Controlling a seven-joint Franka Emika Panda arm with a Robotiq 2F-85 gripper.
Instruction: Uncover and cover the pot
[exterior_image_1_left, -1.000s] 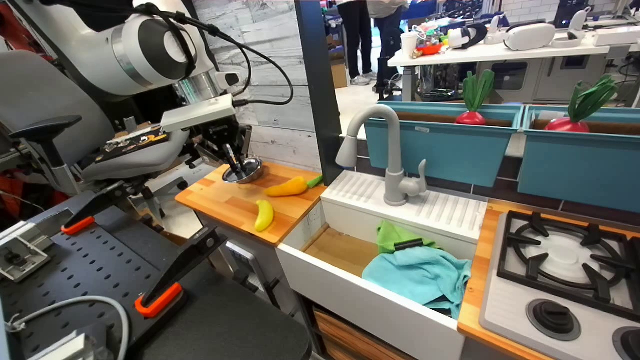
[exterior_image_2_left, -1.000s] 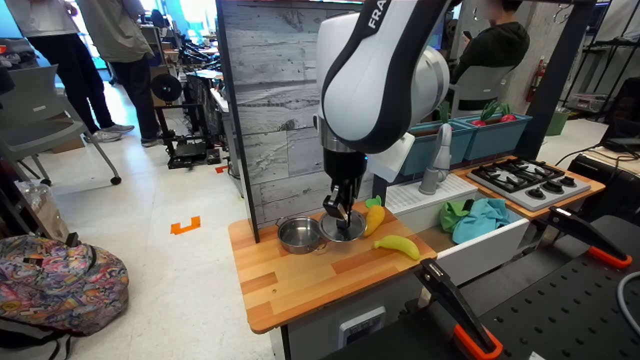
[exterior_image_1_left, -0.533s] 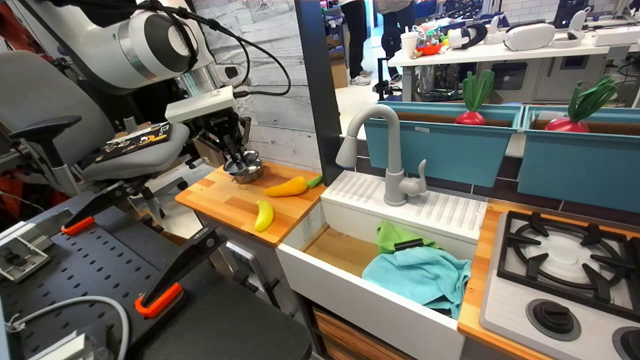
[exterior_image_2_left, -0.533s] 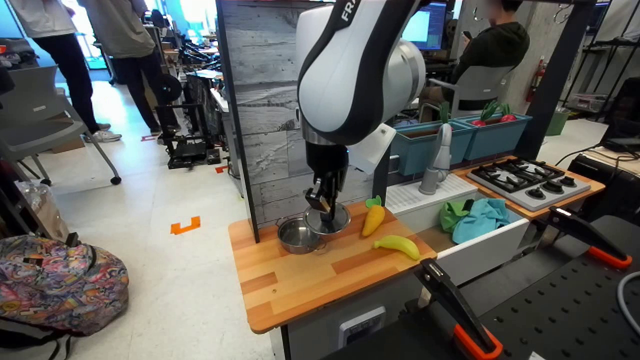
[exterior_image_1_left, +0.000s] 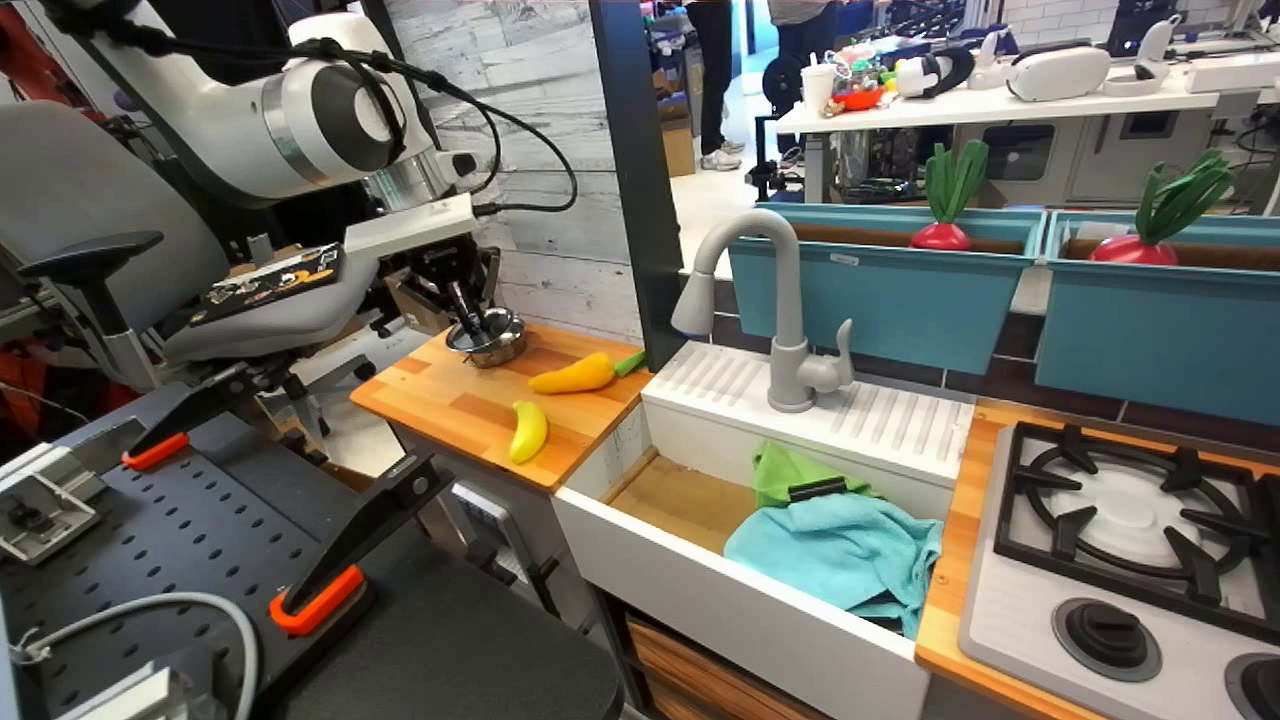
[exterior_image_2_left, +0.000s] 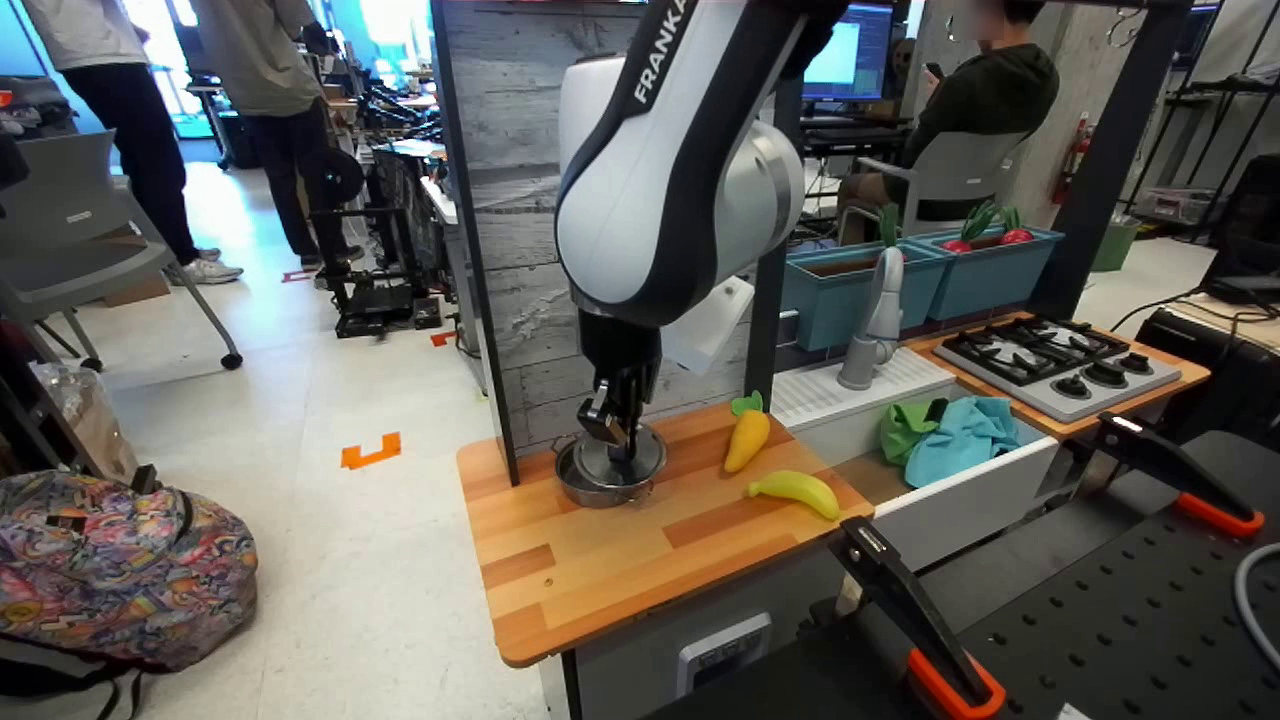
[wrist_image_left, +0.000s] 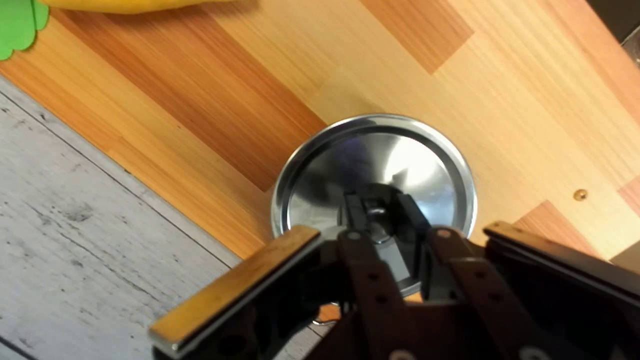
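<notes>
The pot (exterior_image_2_left: 600, 497) is a small shiny steel pot with side handles on the wooden counter; it also shows in an exterior view (exterior_image_1_left: 503, 353). Its round steel lid (exterior_image_2_left: 650, 455) is over the pot, slightly tilted and off-centre toward the sink side. My gripper (exterior_image_2_left: 622, 452) points down and is shut on the lid's knob. In the wrist view, the fingertips (wrist_image_left: 379, 200) are on both sides of the knob. The lid (wrist_image_left: 380, 150) hides nearly all of the pot there. I cannot tell whether the lid touches the pot's rim.
An orange toy vegetable with green leaves (exterior_image_2_left: 748, 442) and a yellow banana (exterior_image_2_left: 797, 493) lie on the counter (exterior_image_2_left: 560, 560) toward the sink. A grey wood-pattern wall (exterior_image_2_left: 540, 340) stands close behind the pot. The sink (exterior_image_1_left: 740, 600) holds towels; its faucet (exterior_image_1_left: 785, 300) rises behind.
My gripper has carried the lid away from the orange vegetable, leftward in an exterior view, until it is over the pot. It is also a little lower than half a second ago.
</notes>
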